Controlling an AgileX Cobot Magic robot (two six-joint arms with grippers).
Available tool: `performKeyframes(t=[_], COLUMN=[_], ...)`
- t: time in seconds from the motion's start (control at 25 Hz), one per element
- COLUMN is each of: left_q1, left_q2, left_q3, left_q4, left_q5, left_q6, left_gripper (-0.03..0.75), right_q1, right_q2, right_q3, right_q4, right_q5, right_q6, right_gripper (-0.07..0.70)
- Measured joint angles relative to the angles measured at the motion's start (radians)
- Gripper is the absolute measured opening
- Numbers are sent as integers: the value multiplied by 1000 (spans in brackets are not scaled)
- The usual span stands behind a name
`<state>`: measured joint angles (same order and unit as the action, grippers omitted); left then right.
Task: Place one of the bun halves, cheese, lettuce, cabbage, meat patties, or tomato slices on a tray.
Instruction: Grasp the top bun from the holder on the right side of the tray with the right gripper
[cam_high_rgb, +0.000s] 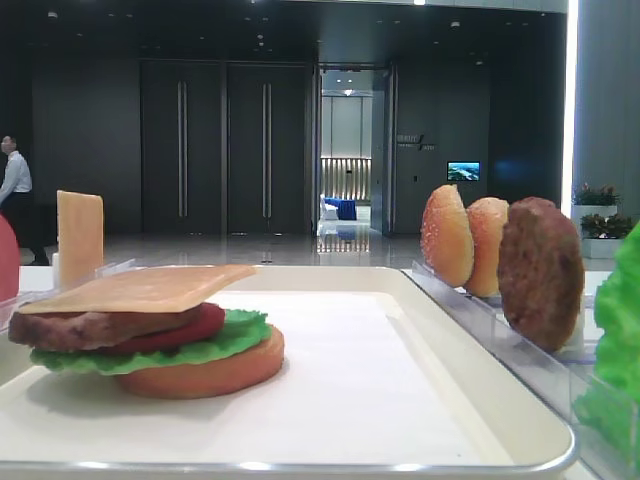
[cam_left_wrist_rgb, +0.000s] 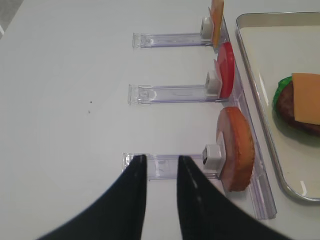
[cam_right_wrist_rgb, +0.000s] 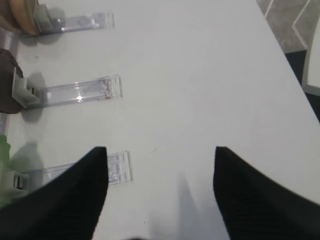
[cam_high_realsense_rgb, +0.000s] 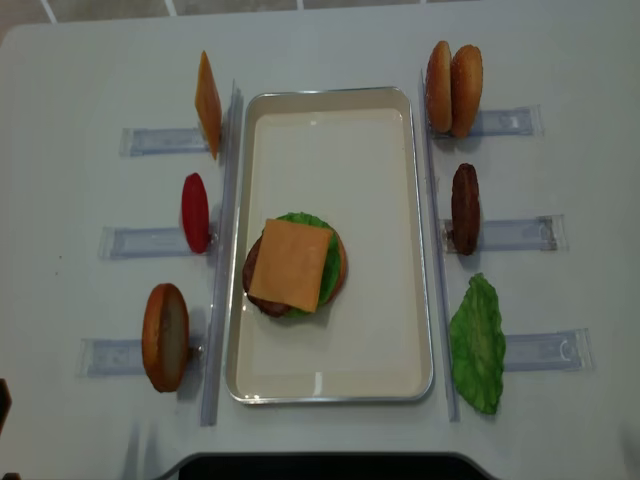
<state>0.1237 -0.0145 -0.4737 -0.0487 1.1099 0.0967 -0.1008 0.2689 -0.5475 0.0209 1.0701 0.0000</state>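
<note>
The cream tray (cam_high_realsense_rgb: 330, 93) holds a stack: bun base (cam_high_rgb: 210, 370), lettuce, tomato, patty and a cheese slice (cam_high_realsense_rgb: 290, 265) on top. Two domed bun halves (cam_high_realsense_rgb: 453, 88), a meat patty (cam_high_realsense_rgb: 465, 208) and a lettuce leaf (cam_high_realsense_rgb: 477, 343) stand in the right racks. Cheese (cam_high_realsense_rgb: 208, 105), a tomato slice (cam_high_realsense_rgb: 195, 212) and another bun half (cam_high_realsense_rgb: 165, 337) stand in the left ones. My right gripper (cam_right_wrist_rgb: 160, 150) hangs open and empty over bare table beside the lettuce rack. My left gripper (cam_left_wrist_rgb: 162, 159), fingers narrowly apart and empty, is short of the rail of the left bun half (cam_left_wrist_rgb: 235, 147).
Clear plastic rack rails (cam_high_realsense_rgb: 510, 234) stick out sideways from both long sides of the tray. White tabletop (cam_right_wrist_rgb: 200, 75) lies outside the rails. The table's right edge (cam_right_wrist_rgb: 287, 55) runs close to the right gripper. A dark robot base (cam_high_realsense_rgb: 320, 467) sits at the near edge.
</note>
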Motion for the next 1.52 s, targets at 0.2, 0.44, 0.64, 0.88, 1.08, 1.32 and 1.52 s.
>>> performKeyframes(t=[0.2,0.44,0.64,0.88,1.08,1.32,1.52], left_q1=[0,0,0,0,0,0,0], left_q2=[0,0,0,0,0,0,0], left_q3=[0,0,0,0,0,0,0], left_q4=[0,0,0,0,0,0,0], left_q5=[0,0,0,0,0,0,0], left_q6=[0,0,0,0,0,0,0], left_gripper=[160,160,160,160,160,160,160], right_q1=[0,0,0,0,0,1,15], right_q2=[335,602,801,1074,1279,1454,1531], right_q3=[-93,-193,-319,-571,-791,-998,-1086], right_q4=[23,25,25,25,25,28,28], right_q5=[-55,-65,-62,-34,15,90,134], right_q6=[0,0,0,-8,-17,-33,-35], right_gripper=[435,435,434,434,434,434,434])
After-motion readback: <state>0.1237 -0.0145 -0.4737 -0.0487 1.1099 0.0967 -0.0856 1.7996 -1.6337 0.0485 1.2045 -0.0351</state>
